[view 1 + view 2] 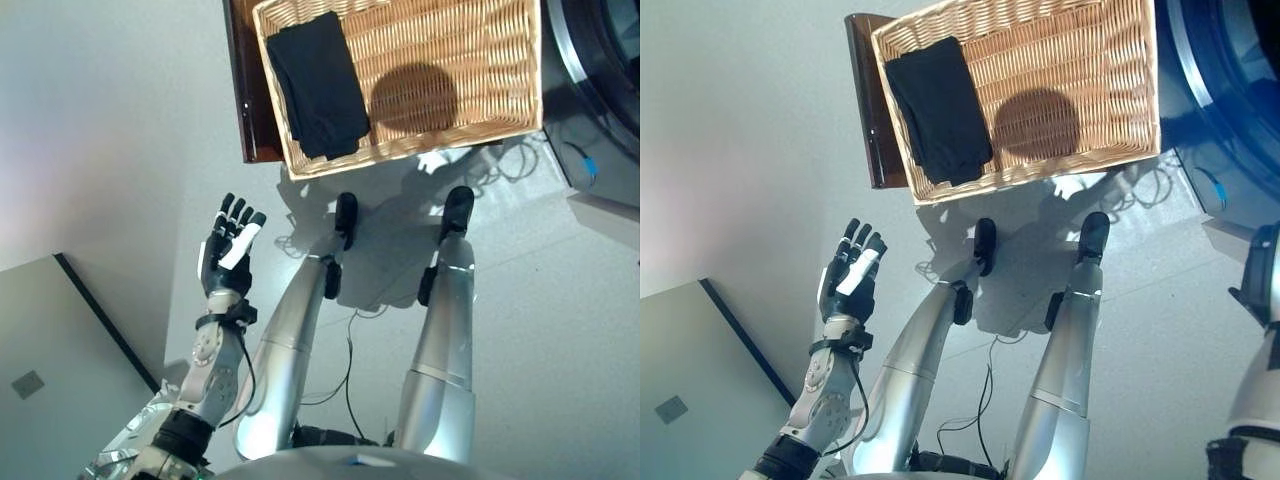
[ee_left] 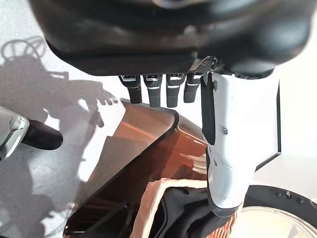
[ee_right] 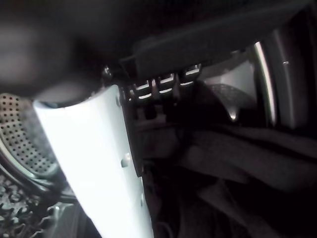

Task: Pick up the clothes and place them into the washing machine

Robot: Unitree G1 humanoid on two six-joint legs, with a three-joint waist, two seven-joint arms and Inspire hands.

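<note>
A black garment (image 1: 318, 85) lies folded at the left end of the shallow wicker basket (image 1: 400, 160), which rests on the low dark brown box (image 1: 250, 100) beside the washing machine (image 1: 600, 60). My left hand (image 1: 228, 255) is open and empty, held up in the air short of the basket's left corner; the left wrist view shows the garment (image 2: 183, 213) past its white-covered thumb. My right hand (image 3: 99, 163) is inside the machine's perforated drum (image 3: 20, 124), fingers straight, with dark clothes (image 3: 247, 163) lying in the drum just past them.
A grey panel (image 1: 50, 360) with a dark edge lies on the floor at the lower left. A white box (image 1: 610, 215) and a small blue item (image 1: 590, 168) sit on the floor below the machine's door.
</note>
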